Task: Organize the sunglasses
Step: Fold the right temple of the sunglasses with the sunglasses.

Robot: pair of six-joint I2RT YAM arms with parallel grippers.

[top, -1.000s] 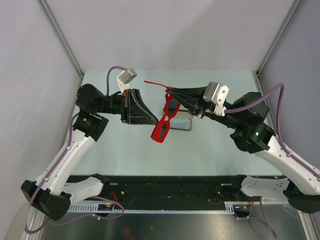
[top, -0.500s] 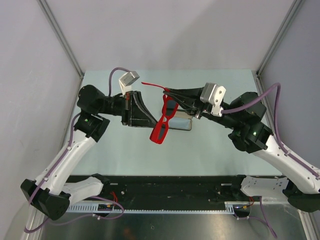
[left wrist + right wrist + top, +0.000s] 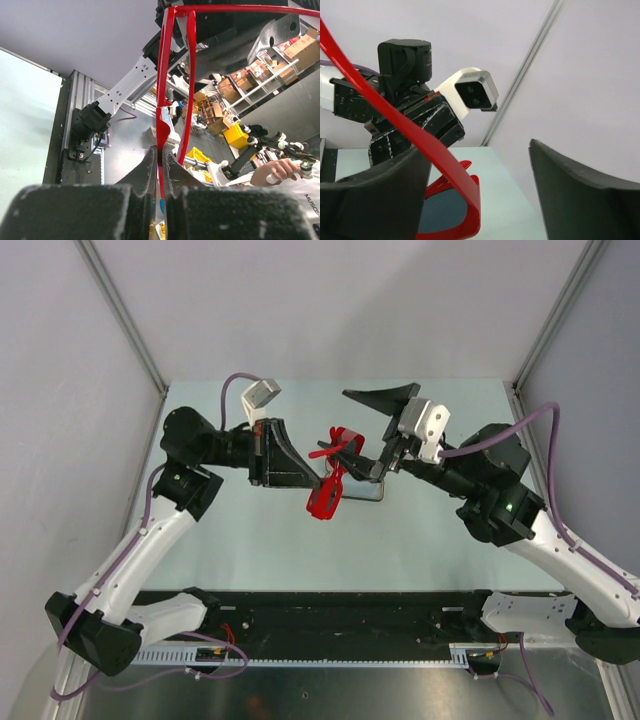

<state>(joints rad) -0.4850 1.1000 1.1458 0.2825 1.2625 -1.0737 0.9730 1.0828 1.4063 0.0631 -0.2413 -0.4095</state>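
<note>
The red sunglasses (image 3: 328,486) hang above the middle of the pale table, and my left gripper (image 3: 319,479) is shut on them. In the left wrist view the two pads pinch the red frame (image 3: 163,120) at its lower end, with my left gripper (image 3: 161,151) closed tight around it. My right gripper (image 3: 372,432) stands wide open just right of the glasses. In the right wrist view a red arm of the sunglasses (image 3: 451,162) crosses beside the left finger (image 3: 375,195) of my right gripper (image 3: 477,150), with a wide gap to the right finger (image 3: 580,195).
A dark oblong case (image 3: 368,489) lies on the table (image 3: 440,540) right under the glasses. Grey walls with metal posts close in the back and both sides. The black base rail (image 3: 330,615) runs along the near edge.
My right gripper has opened wide and let go of the sunglasses' arm. The left gripper has closed on the frame, and the glasses now hang more folded.
</note>
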